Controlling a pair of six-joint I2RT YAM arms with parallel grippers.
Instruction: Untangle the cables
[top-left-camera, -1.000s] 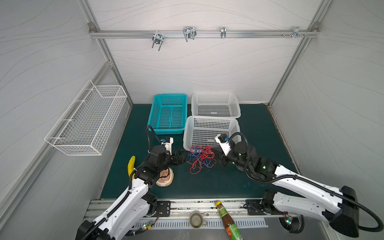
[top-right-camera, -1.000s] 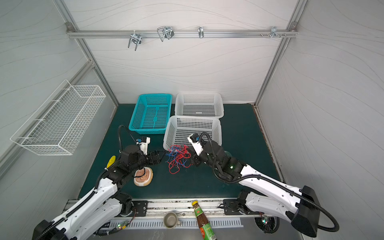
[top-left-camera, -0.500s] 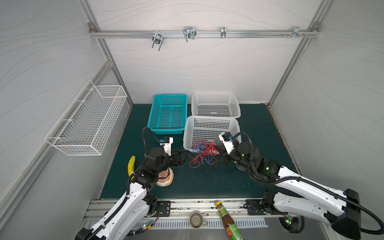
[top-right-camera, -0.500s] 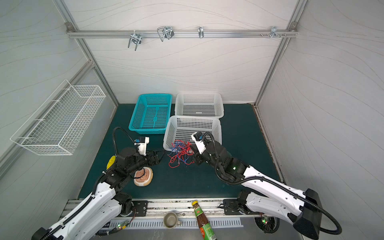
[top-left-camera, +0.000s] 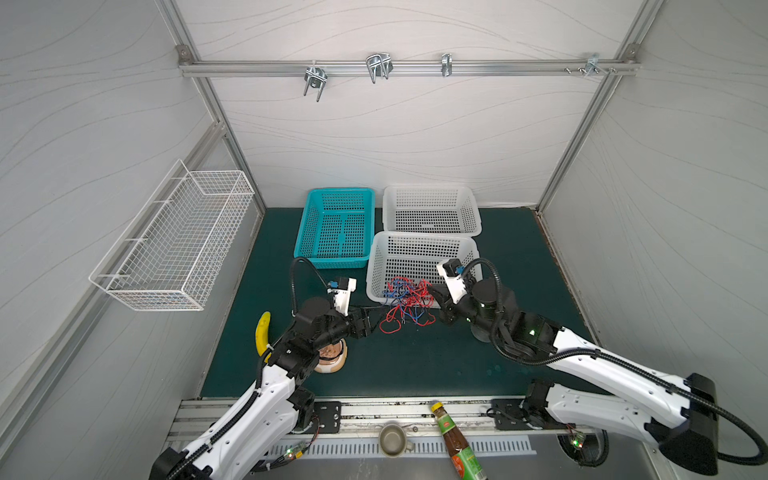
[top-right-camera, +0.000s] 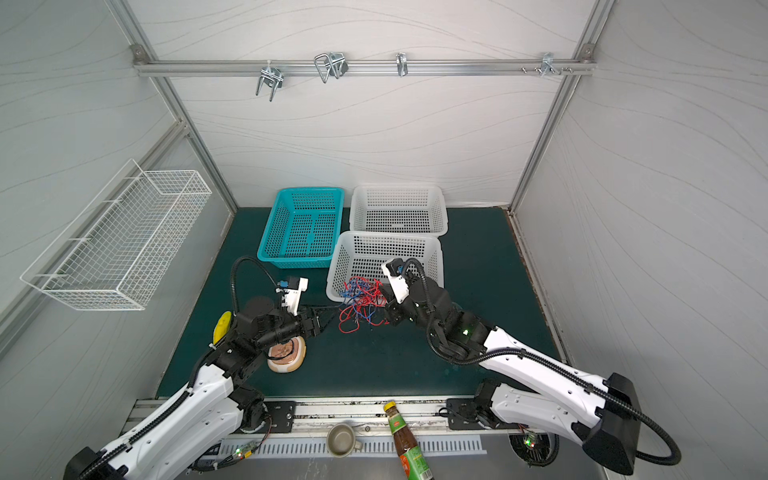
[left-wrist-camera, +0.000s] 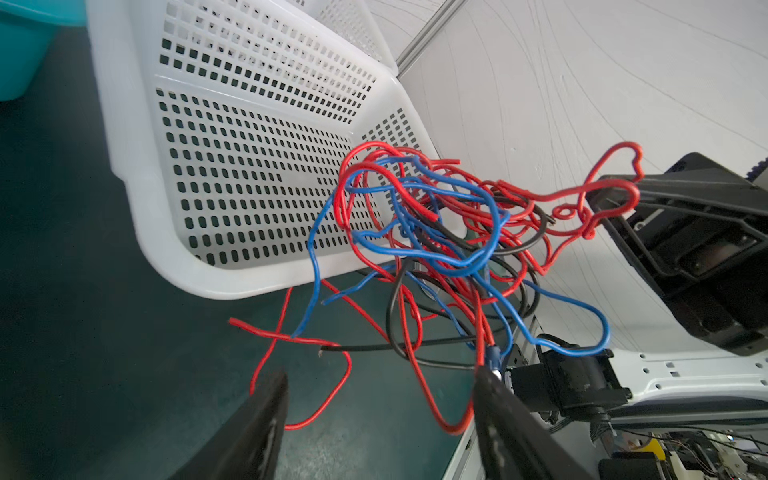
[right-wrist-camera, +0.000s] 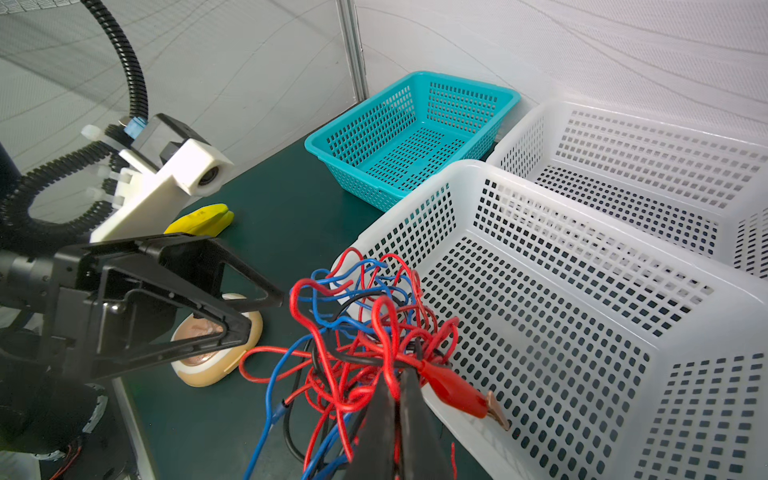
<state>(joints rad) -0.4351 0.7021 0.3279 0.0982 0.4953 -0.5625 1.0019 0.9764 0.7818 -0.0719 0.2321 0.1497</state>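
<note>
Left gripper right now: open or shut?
Open. The left wrist view shows the left gripper with its fingers well apart and loose cables between them.

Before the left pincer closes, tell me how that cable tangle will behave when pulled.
Likely floppy: the cables sag in loose loops from the shut right pincer. Probably light: thin strands hang off one pinch. A tug may drag the whole knot, since red, blue and black strands cross repeatedly; the red clip could snag the white basket.
</note>
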